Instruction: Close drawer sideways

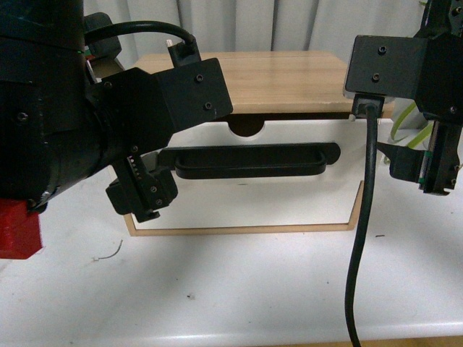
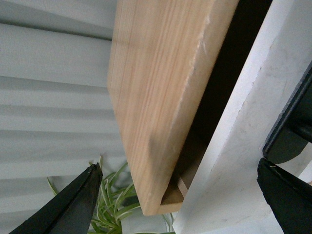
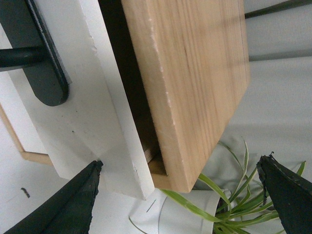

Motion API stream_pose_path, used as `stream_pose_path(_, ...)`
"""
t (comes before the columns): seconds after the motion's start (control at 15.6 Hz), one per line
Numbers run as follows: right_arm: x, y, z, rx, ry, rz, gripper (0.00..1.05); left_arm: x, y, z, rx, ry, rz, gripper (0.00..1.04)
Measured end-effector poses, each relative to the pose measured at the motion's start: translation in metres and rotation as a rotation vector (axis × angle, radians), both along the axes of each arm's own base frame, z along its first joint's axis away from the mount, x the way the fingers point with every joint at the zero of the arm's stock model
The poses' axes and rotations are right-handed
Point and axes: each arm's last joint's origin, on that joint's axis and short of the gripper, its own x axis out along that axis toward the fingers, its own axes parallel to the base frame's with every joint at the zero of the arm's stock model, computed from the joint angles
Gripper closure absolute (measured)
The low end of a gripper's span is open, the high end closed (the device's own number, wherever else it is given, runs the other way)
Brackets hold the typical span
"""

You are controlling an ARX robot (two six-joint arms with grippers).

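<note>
The drawer (image 1: pixel 253 199) has a white front, a long black bar handle (image 1: pixel 249 160) and a semicircular notch (image 1: pixel 246 128) in its top edge. It sits in a light wood case (image 1: pixel 275 79) on the white table. Both wrist views show a dark gap between the white front (image 2: pixel 234 146) (image 3: pixel 97 122) and the case (image 2: pixel 161 97) (image 3: pixel 195 73), so it stands slightly pulled out. My left gripper (image 1: pixel 142 191) (image 2: pixel 180 204) is open at the drawer's left end, straddling front and case. My right gripper (image 1: pixel 438 173) (image 3: pixel 173 200) is open beside the right end.
A spider plant in a white pot (image 3: pixel 229 204) (image 2: pixel 112 204) stands behind the case by a grey curtain. The red piece at the left is part of my left arm. A black cable (image 1: pixel 362 238) hangs from the right arm. The table's front edge (image 1: pixel 217 336) is near.
</note>
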Motion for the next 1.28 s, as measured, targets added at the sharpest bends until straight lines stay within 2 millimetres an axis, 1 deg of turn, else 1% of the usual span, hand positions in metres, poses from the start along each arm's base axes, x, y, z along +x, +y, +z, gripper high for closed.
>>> stream_pose_path(0.26, 0.017, 0.0, 0.005, 0.011, -0.041, -0.032, 0.06, 0.018, -0.005, 0.004, -0.024, -0.055, 0.039, 0.07)
stream_pose_path(0.38, 0.02, 0.0, 0.005, 0.026, -0.032, -0.04, 0.06, 0.022, -0.004, 0.006, -0.032, -0.075, 0.054, 0.07)
stream_pose_path(0.58, 0.021, -0.001, 0.003, 0.062, -0.024, -0.059, 0.06, 0.02, -0.008, 0.005, -0.043, -0.077, 0.055, 0.07)
stream_pose_path(0.64, 0.018, -0.002, 0.004, 0.092, -0.019, -0.072, 0.06, 0.016, -0.008, 0.004, -0.054, -0.061, 0.055, 0.07)
stream_pose_path(0.7, 0.013, -0.003, 0.007, 0.131, -0.029, -0.087, 0.06, 0.007, -0.007, 0.005, -0.075, -0.033, 0.054, 0.07)
stream_pose_path(0.77, 0.003, -0.004, 0.015, 0.192, -0.039, -0.103, 0.06, -0.002, -0.005, 0.013, -0.129, -0.009, 0.059, 0.07)
stream_pose_path(0.83, -0.011, -0.006, 0.028, 0.29, -0.05, -0.121, 0.06, -0.012, -0.002, 0.027, -0.224, -0.001, 0.052, 0.07)
stream_pose_path(0.9, -0.025, -0.009, 0.04, 0.395, -0.067, -0.136, 0.06, -0.022, 0.004, 0.044, -0.354, -0.001, 0.055, 0.07)
stream_pose_path(0.96, -0.042, -0.017, 0.05, 0.554, -0.063, -0.17, 0.06, -0.034, 0.012, 0.058, -0.503, -0.003, 0.057, 0.07)
stream_pose_path(1.02, -0.056, -0.025, 0.051, 0.685, -0.044, -0.218, 0.06, -0.049, 0.023, 0.067, -0.665, -0.025, 0.087, 0.07)
stream_pose_path(1.09, -0.073, -0.034, 0.049, 0.831, -0.016, -0.27, 0.06, -0.061, 0.033, 0.067, -0.793, -0.021, 0.134, 0.07)
stream_pose_path(1.15, -0.088, -0.042, 0.048, 0.973, 0.008, -0.319, 0.06, -0.075, 0.044, 0.063, -0.907, -0.015, 0.187, 0.07)
stream_pose_path(1.28, -0.123, -0.056, 0.052, 1.205, 0.016, -0.37, 0.06, -0.101, 0.065, 0.06, -1.034, -0.051, 0.283, 0.07)
